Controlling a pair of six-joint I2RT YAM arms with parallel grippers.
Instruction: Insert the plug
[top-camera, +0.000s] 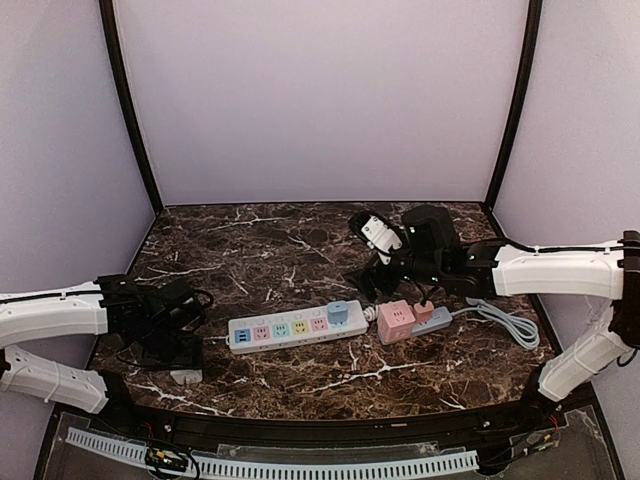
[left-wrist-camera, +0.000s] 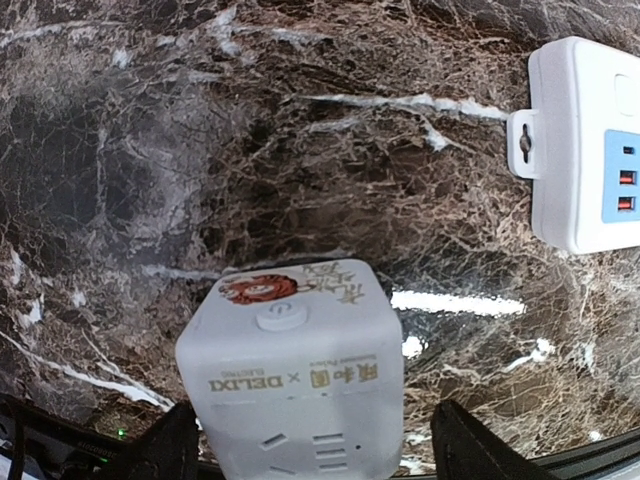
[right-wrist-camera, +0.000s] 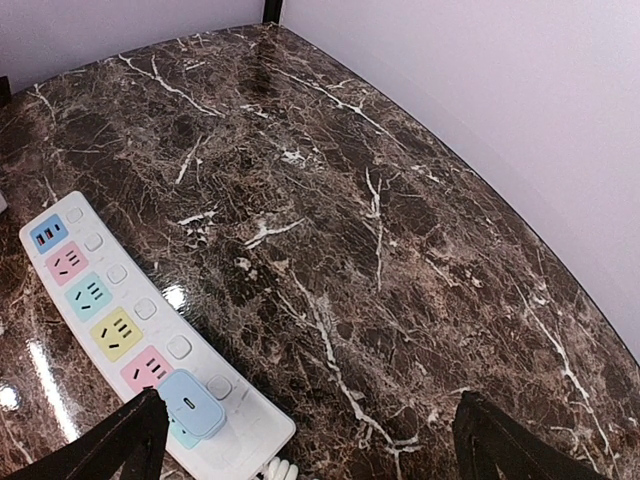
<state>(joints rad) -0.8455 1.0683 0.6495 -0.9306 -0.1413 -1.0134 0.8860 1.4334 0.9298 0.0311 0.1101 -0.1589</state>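
White cube plug (left-wrist-camera: 290, 380), orange sticker (left-wrist-camera: 258, 290) on top, stands on the table (left-wrist-camera: 200, 150) between the left gripper's (left-wrist-camera: 310, 445) open fingers (left-wrist-camera: 165, 450). Strip (top-camera: 297, 331) lies near; blue plug (top-camera: 339, 316) fills its end socket. Right gripper (right-wrist-camera: 310, 425) gapes wide beyond.

White cube socket (left-wrist-camera: 295, 390) between the left jaws is cropped below, though mostly in view; power strip (left-wrist-camera: 585, 150) beyond them cropped too.

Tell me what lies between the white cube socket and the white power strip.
Only bare dark marble tabletop lies between the white cube socket and the white power strip, left wrist view.
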